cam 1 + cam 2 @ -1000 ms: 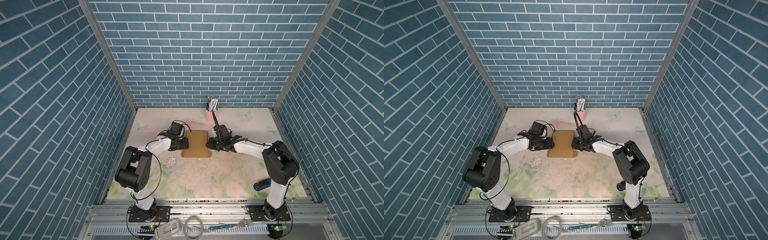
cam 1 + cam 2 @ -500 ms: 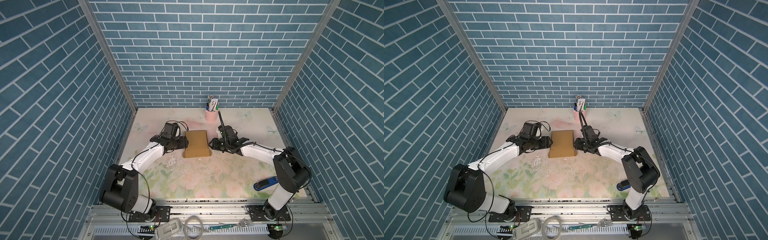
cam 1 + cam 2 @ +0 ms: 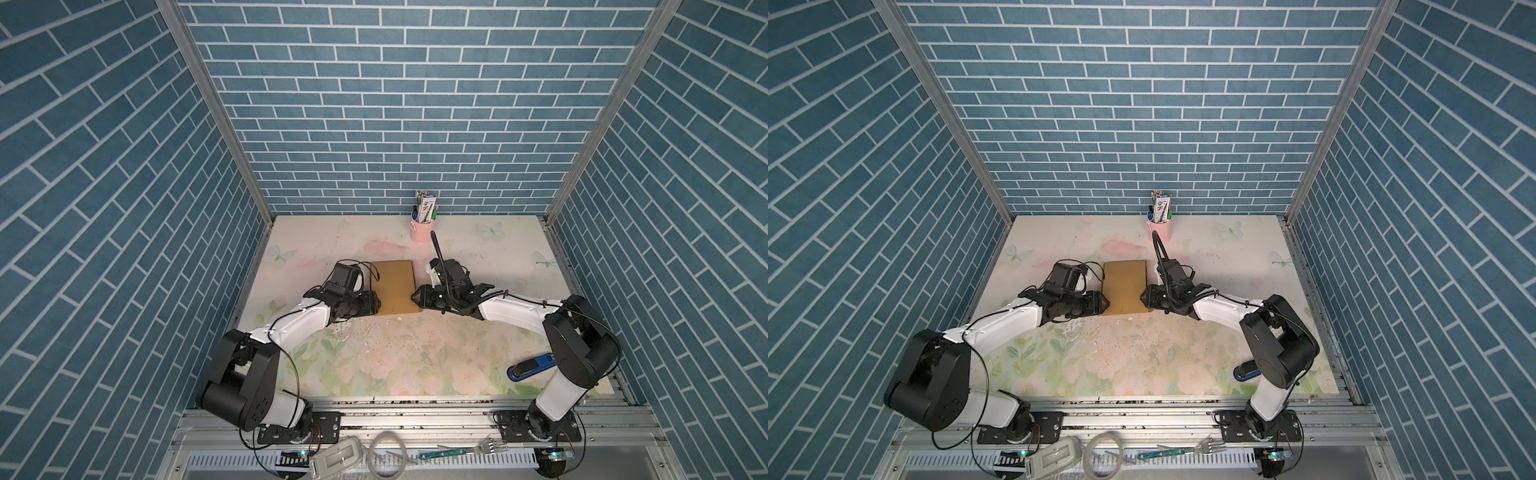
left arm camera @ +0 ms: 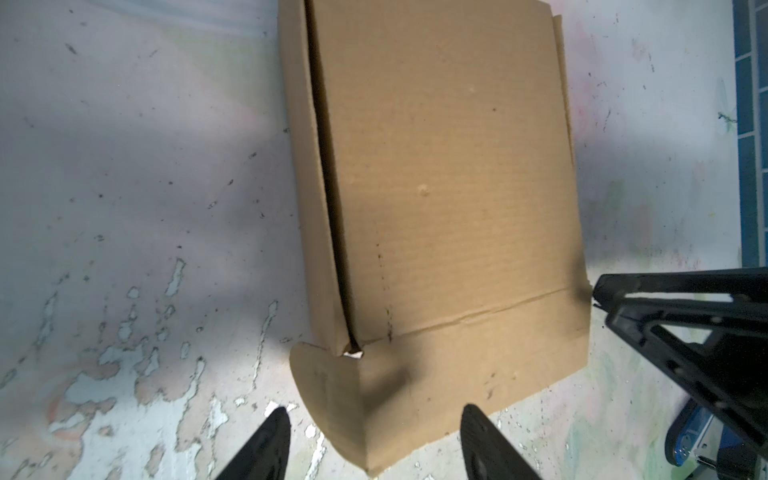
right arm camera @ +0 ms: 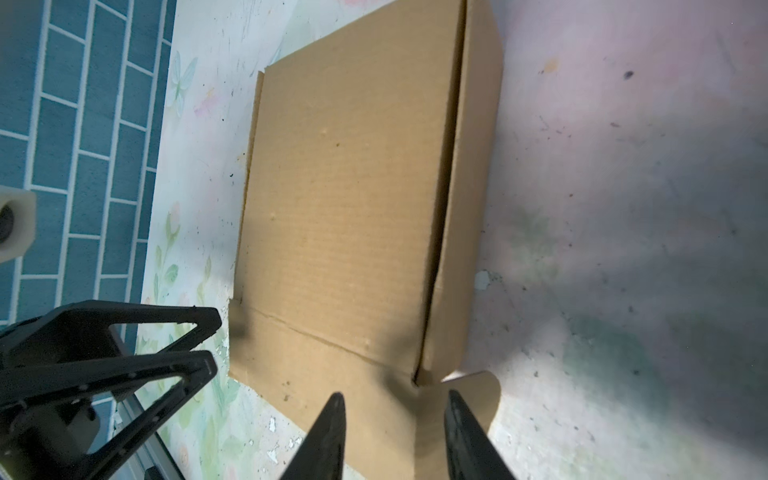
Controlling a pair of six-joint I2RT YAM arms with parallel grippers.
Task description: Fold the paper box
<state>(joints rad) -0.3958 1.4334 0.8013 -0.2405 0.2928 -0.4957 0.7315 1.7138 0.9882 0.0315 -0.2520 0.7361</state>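
Observation:
The paper box (image 3: 395, 286) (image 3: 1124, 289) is a plain brown cardboard mailer lying mid-table with its lid down. A front flap with rounded ear tabs sticks out at the near end. My left gripper (image 3: 377, 306) (image 3: 1105, 305) is at the box's near left corner. In the left wrist view it (image 4: 374, 415) is open, its fingertips (image 4: 278, 419) straddling the raised ear tab without touching it. My right gripper (image 3: 414, 298) (image 3: 1144, 298) is at the near right corner. In the right wrist view it (image 5: 394, 397) is open over the fold between flap and ear.
A pink cup (image 3: 422, 230) (image 3: 1159, 230) of pens stands by the back wall. A blue stapler (image 3: 532, 368) (image 3: 1246, 372) lies near the right arm's base. The floral mat (image 3: 374, 357) has peeled patches. A fork (image 3: 490, 446) and a tape ring (image 3: 386, 453) lie on the front rail.
Both grippers have slid along the box's sides toward its near corners. The right jaws have spread wider. The left arm stretched out and drew back. The box has not moved.

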